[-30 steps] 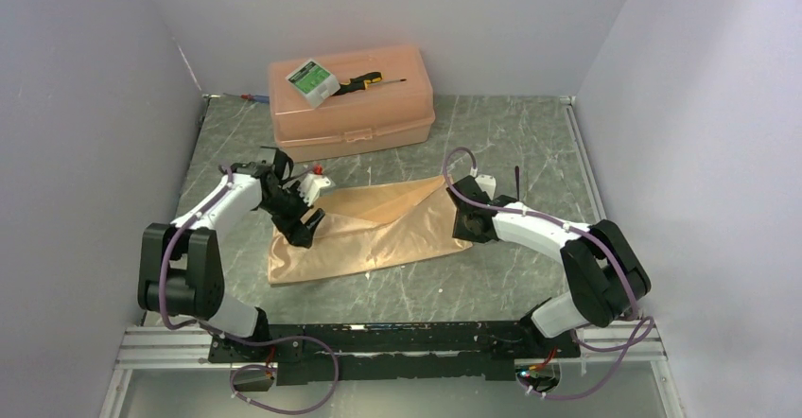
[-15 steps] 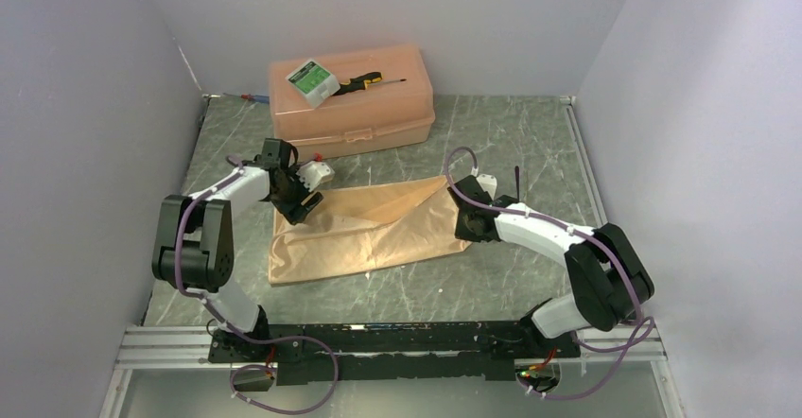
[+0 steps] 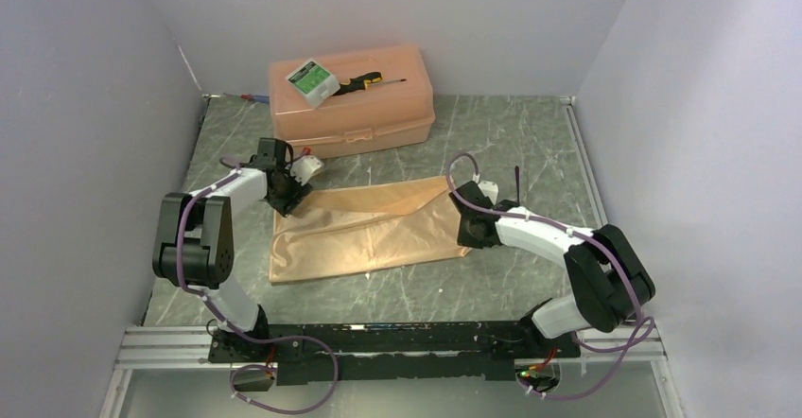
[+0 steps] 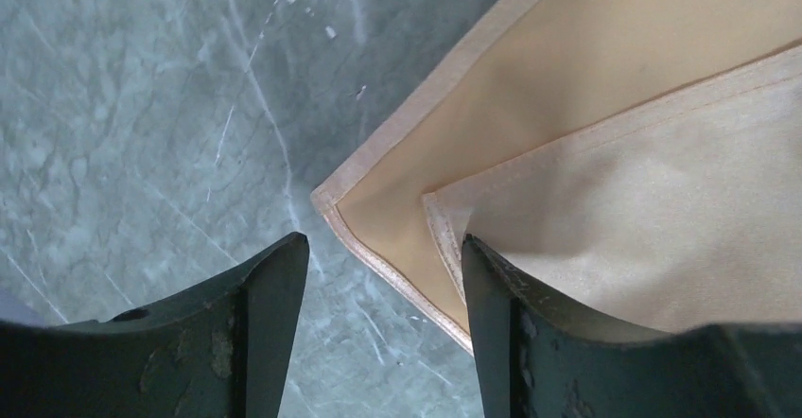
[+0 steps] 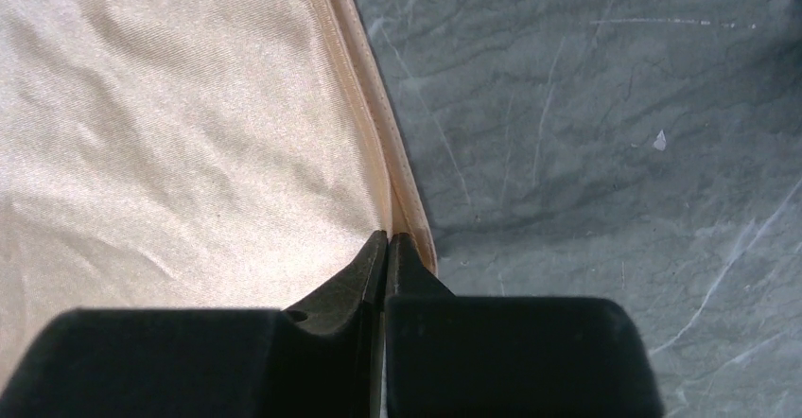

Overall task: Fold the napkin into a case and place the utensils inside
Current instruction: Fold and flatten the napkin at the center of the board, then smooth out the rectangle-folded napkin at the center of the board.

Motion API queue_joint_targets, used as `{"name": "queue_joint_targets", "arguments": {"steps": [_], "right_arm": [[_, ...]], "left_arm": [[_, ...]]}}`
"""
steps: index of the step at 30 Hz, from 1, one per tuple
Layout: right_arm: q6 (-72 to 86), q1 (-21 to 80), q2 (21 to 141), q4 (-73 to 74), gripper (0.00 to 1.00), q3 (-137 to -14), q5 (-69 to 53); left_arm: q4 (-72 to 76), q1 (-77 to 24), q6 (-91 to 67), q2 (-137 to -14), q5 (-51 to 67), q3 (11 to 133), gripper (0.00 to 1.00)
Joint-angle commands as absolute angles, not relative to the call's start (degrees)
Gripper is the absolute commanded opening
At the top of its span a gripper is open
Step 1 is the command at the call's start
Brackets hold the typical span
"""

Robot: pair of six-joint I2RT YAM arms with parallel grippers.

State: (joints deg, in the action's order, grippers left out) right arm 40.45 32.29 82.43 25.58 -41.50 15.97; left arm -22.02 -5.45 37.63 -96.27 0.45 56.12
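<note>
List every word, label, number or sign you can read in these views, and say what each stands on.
No text can be quoted; nothing is legible in any view.
On the green-and-white packet lying on the plastic box: there is print, but it is too small and blurred to read.
On the screwdriver: no readable marking.
On the napkin and the table: no text.

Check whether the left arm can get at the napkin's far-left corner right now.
Probably yes: the left fingers stand open just short of the corner of the napkin, one over bare table, one over cloth, with nothing between.
</note>
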Motion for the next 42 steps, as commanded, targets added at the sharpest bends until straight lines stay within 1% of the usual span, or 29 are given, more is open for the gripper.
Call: {"name": "queue_joint_targets", "arguments": {"steps": [1, 5, 9, 12, 14, 16, 17, 18, 19, 24, 26, 28, 33, 36, 39, 42], "right_arm": [[41.37, 31.99, 80.60, 26.56, 0.00, -39.93, 16.70], [41.79, 32.00, 80.62, 26.77, 0.00, -38.99, 16.86], [41.63, 31.99, 80.03, 26.40, 0.00, -38.71, 16.67], [40.96, 31.99, 80.31, 26.43, 0.00, -40.00, 16.57], [40.36, 31.99, 80.46, 26.66, 0.01, -41.31, 16.79], [39.55, 32.01, 80.52, 27.26, 0.07, -42.87, 17.00], [39.14, 32.01, 80.51, 27.37, 0.14, -43.65, 16.56], [38.69, 32.07, 80.51, 27.43, 0.25, -44.41, 15.92], [38.33, 32.05, 80.60, 27.75, 0.31, -45.25, 15.43], [37.69, 31.99, 79.59, 31.88, 0.45, -50.70, 16.31], [36.58, 31.73, 78.51, 33.31, 0.49, -53.57, 18.02], [34.95, 30.97, 78.69, 32.64, 0.48, -56.37, 19.05], [32.77, 29.89, 87.18, 24.38, 0.33, -63.86, 18.01], [32.08, 29.99, 94.03, 18.51, 0.27, -67.63, 15.36], [32.03, 29.94, 100.76, 15.55, 0.25, -69.74, 14.57], [32.65, 29.82, 104.93, 14.68, 0.23, -69.75, 14.99]], "left_arm": [[-19.44, -4.11, 34.85, -96.62, -5.08, 54.63, 0.65], [-17.42, -1.96, 32.91, -97.80, -8.80, 54.68, 0.60], [-18.18, -0.65, 30.63, -96.92, -9.04, 55.61, 0.59], [-20.90, -0.55, 27.70, -94.41, -7.19, 57.08, 0.60], [-24.76, -0.46, 25.75, -91.93, -2.46, 58.51, 0.62], [-28.28, -0.64, 24.56, -88.86, 2.63, 59.47, 0.64], [-29.60, -0.76, 24.06, -88.04, 4.56, 60.16, 0.66], [-30.78, -0.89, 23.61, -87.53, 5.62, 60.74, 0.66], [-31.97, -1.14, 23.22, -87.27, 6.27, 61.26, 0.67], [-35.79, -1.49, 25.24, -85.57, 9.41, 62.35, 0.72], [-38.05, -1.49, 27.35, -84.92, 10.87, 62.18, 0.73], [-40.20, -1.49, 29.59, -84.27, 12.21, 61.29, 0.73], [-43.38, -1.44, 31.61, -84.84, 13.04, 58.69, 0.72], [-43.16, -1.17, 31.98, -84.64, 11.74, 57.39, 0.72], [-43.77, -0.98, 32.66, -84.19, 11.36, 57.14, 0.72], [-42.76, -0.95, 33.17, -84.38, 10.11, 55.92, 0.72]]}}
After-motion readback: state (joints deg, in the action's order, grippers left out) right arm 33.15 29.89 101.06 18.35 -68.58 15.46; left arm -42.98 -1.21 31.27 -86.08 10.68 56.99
